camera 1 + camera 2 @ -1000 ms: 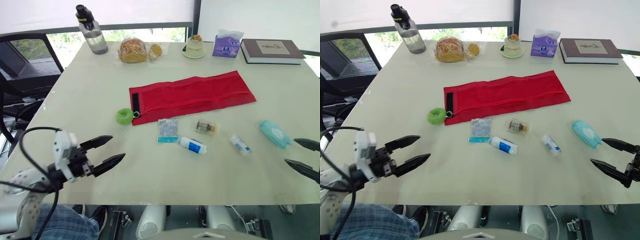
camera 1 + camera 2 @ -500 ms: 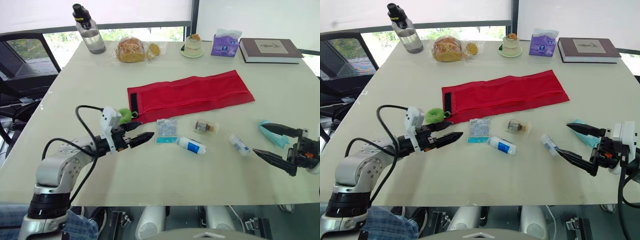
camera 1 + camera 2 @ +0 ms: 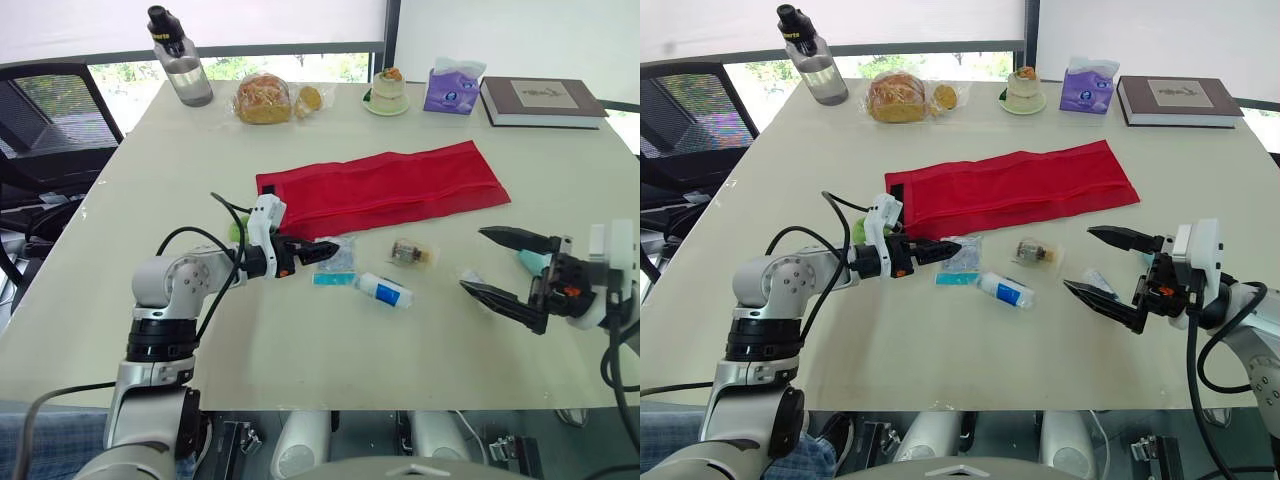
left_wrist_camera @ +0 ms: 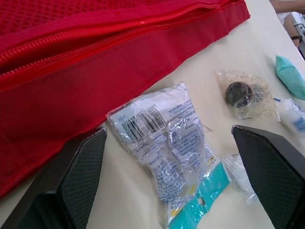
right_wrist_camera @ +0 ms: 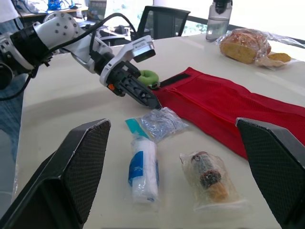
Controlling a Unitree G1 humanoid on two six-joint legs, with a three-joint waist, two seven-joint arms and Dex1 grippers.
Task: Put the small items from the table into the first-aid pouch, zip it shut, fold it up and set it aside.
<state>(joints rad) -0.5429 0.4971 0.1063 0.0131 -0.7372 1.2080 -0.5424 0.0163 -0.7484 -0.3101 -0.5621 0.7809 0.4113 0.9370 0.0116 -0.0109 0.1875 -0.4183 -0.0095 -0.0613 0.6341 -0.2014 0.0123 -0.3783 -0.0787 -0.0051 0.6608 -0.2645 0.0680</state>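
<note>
Both your arms came in from the sides of the bench [image 3: 150,160] since 0.5 s ago. Red pouch [image 3: 385,188] flat mid-bench, items outside it. L pincer [image 3: 322,250] wide, astride clear packet [image 4: 162,138] at pouch's near edge. R pincer [image 3: 500,268] wide over small tube [image 3: 1096,281]; teal pack [image 4: 290,76] partly behind it.

The right tool [image 3: 471,259] partly hides the teal pack [image 3: 528,262], the left arm [image 3: 190,280] the green object [image 3: 857,233]
</note>
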